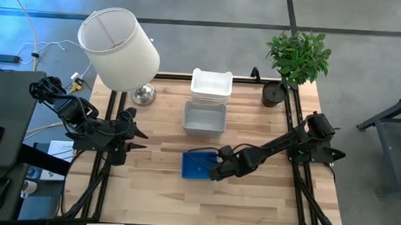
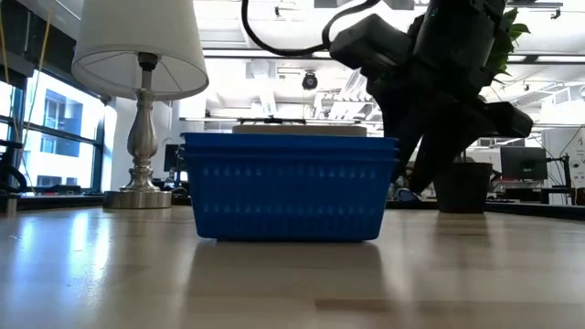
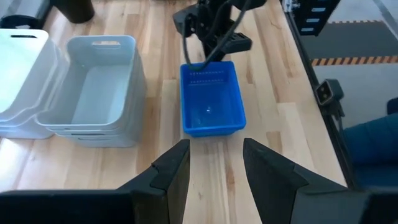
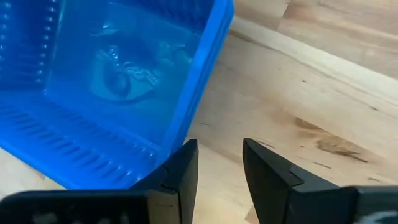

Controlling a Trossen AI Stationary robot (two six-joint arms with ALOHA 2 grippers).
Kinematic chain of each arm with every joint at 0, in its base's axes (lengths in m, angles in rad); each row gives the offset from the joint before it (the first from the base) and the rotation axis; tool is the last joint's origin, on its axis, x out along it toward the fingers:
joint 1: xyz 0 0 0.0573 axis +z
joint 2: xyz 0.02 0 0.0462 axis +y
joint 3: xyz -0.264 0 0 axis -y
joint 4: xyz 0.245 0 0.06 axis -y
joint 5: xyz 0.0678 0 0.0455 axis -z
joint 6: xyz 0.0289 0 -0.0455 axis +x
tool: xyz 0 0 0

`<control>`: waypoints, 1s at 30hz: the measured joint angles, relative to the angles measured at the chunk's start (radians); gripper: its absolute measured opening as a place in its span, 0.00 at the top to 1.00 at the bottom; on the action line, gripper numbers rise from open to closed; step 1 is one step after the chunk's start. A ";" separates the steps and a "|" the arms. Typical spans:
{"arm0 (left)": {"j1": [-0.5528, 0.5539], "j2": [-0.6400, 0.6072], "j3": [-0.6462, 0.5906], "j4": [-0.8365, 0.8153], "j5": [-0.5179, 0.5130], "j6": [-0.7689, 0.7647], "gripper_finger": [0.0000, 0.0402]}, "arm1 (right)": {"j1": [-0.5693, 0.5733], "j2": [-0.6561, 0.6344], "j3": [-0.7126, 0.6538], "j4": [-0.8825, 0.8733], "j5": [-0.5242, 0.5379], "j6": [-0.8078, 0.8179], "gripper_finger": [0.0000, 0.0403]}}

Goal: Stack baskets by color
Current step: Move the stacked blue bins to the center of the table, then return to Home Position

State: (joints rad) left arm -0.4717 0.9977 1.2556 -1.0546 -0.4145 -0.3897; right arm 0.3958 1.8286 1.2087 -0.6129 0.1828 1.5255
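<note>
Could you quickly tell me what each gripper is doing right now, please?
Left gripper: open, holding nothing, waiting at the table's left edge.
Right gripper: open, holding nothing, just beside the blue baskets, outside their rim.

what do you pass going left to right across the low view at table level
lamp → blue baskets → right tool → black plant pot

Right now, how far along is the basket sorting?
Done, by the look of it: white baskets stacked at the table's far side, grey baskets stacked beside them, blue baskets nested nearer. In hand: nothing; the right gripper stands open beside the blue stack's rim, the left gripper waits open. Left: apparently only withdrawing.
</note>
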 joint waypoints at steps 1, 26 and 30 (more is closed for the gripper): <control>0.000 0.000 0.000 0.000 0.011 0.000 0.66 | 0.000 0.000 0.000 -0.006 0.001 -0.004 0.72; 0.000 -0.067 -0.286 0.233 0.037 0.007 0.66 | 0.001 -0.137 0.000 -0.010 0.057 -0.309 0.72; 0.000 -0.128 -0.354 0.318 0.037 0.015 0.66 | 0.004 -0.209 0.000 0.017 0.124 -0.463 0.72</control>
State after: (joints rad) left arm -0.4717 0.8698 0.9021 -0.7366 -0.3775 -0.3742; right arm 0.4000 1.6200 1.2087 -0.5960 0.3066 1.0627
